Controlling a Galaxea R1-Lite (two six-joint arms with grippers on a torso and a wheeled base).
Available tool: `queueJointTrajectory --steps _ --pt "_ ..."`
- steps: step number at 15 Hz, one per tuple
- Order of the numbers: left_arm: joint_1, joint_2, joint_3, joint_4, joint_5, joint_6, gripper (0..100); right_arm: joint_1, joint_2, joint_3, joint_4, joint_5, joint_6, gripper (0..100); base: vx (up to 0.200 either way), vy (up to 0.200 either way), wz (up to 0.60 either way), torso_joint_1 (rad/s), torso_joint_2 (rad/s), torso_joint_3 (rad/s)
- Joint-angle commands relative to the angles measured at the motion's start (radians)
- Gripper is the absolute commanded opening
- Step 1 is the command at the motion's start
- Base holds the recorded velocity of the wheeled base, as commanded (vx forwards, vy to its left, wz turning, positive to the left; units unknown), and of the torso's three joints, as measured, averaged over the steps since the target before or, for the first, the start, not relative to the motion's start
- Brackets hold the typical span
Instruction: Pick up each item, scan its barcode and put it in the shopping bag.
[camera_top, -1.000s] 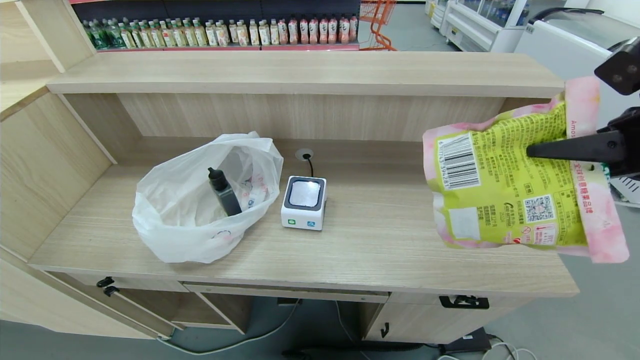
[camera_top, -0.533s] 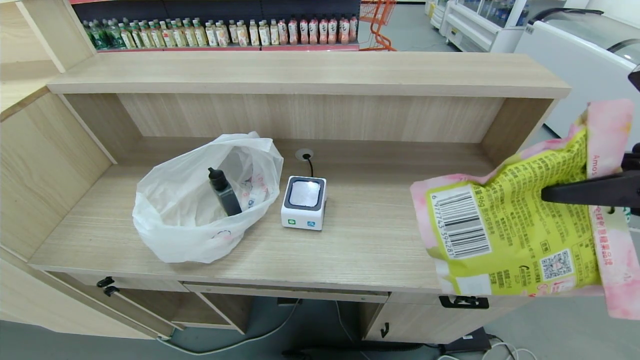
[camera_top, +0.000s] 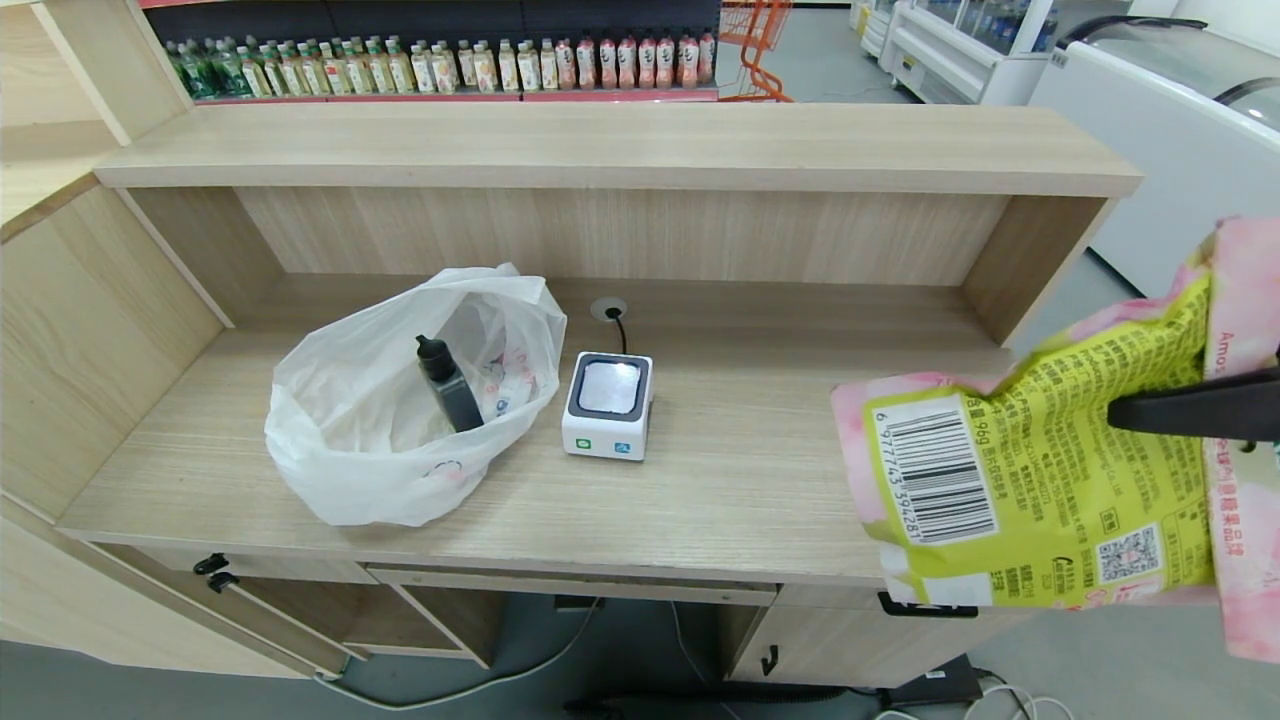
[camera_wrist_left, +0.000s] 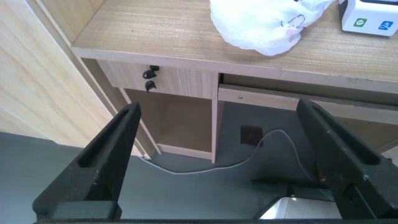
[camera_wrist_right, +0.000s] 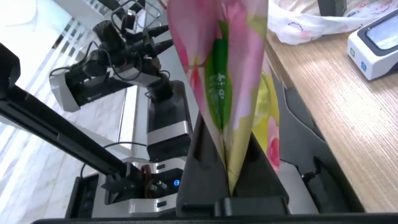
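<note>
Off the right end of the pale wood surface (camera_top: 740, 470), head view: the right claw (camera_top: 1130, 415) pinches the one pink-and-green foil snack pouch (camera_top: 1040, 480), which has shifted a little within the last second, barcode facing up (so scanning is not yet done, I judge). Also one white cube scanner (camera_top: 608, 404) and one white plastic shopping bag (camera_top: 370, 450) holding one dark bottle (camera_top: 448, 388). Left wrist: the left claw (camera_wrist_left: 217, 168) gapes empty below the surface's front edge. Right wrist: jaws clamp the pouch's edge.

The pink-and-green plastic pouch (camera_top: 1040, 500) carries a barcode (camera_top: 925, 470) with digits beneath and a QR code (camera_top: 1128, 553). Its fine print is too small to read.
</note>
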Motion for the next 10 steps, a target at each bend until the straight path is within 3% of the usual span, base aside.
queueJointTrajectory --steps 1,10 --pt "0.002 0.0 0.0 0.0 0.0 0.0 100 0.002 -0.002 0.0 0.0 0.001 0.0 0 0.0 0.0 0.0 0.0 0.0 0.0" --pt "0.0 0.0 0.0 0.0 0.0 0.0 100 0.017 -0.035 0.026 0.0 0.0 -0.017 0 0.0 0.0 0.0 0.0 0.0 0.0"
